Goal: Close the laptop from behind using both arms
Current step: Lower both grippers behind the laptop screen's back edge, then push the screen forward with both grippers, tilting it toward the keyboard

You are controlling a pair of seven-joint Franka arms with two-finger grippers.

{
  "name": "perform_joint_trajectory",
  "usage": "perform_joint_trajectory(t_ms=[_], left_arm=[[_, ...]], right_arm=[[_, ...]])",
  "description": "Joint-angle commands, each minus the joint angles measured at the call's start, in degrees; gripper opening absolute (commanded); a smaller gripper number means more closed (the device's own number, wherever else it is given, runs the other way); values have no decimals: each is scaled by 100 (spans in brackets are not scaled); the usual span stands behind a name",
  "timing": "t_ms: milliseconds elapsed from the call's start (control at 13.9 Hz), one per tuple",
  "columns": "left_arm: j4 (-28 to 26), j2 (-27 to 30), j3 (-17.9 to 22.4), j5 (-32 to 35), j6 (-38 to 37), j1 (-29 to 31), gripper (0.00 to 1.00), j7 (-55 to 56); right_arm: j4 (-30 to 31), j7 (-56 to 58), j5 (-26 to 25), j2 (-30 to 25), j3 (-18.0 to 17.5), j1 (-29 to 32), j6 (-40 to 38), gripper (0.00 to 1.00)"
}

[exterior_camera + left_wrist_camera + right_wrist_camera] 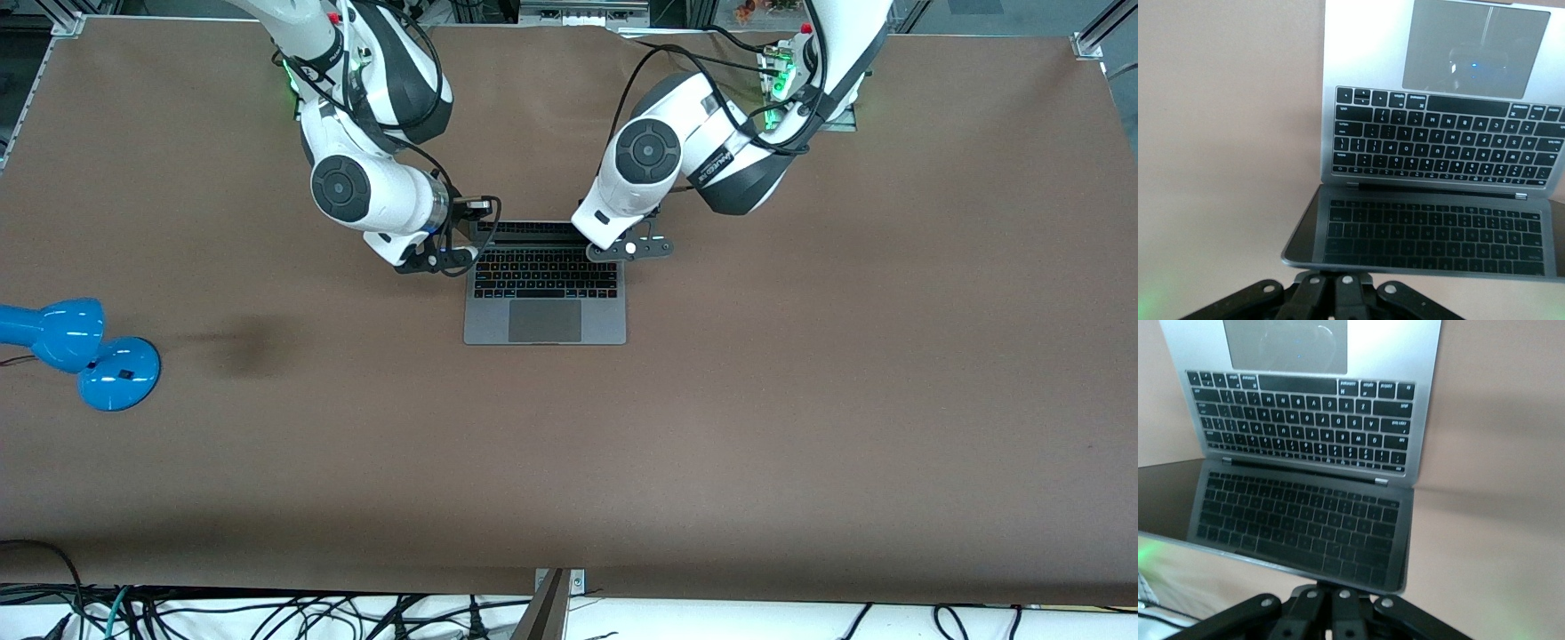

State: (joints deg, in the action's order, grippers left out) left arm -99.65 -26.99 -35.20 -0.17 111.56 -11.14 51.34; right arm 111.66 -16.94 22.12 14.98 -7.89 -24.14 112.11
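The space-grey laptop [544, 307] lies open on the brown table, its keyboard and trackpad toward the front camera and its lid tilted back from the keyboard. My right gripper [442, 260] is at the lid's corner toward the right arm's end. My left gripper [633, 249] is at the other lid corner. In the left wrist view the laptop [1438, 140] shows its dark screen mirroring the keys, and my left gripper [1331, 277] is shut, its fingers pressed together against the lid's top edge. In the right wrist view the laptop [1305, 420] looks the same, and my right gripper [1327, 592] is shut against the lid's edge.
A blue desk lamp [80, 347] lies on the table toward the right arm's end, well away from the laptop. Bare brown table [800, 400] surrounds the laptop. Cables hang along the table's edge nearest the front camera.
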Motion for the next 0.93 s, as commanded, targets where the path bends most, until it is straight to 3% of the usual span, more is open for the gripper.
perform_joint_trajectory(t_ms=[0, 143, 861], left_arm=[[200, -219, 48, 122, 6, -2, 0, -133], [489, -350, 127, 140, -3, -11, 0, -186], [675, -738, 162, 439, -3, -11, 0, -177]], right_arm=[[-13, 94, -111, 22, 24, 23, 101, 0], [-39, 94, -120, 57, 59, 23, 109, 0], [-381, 419, -111, 444, 226, 23, 258, 0]])
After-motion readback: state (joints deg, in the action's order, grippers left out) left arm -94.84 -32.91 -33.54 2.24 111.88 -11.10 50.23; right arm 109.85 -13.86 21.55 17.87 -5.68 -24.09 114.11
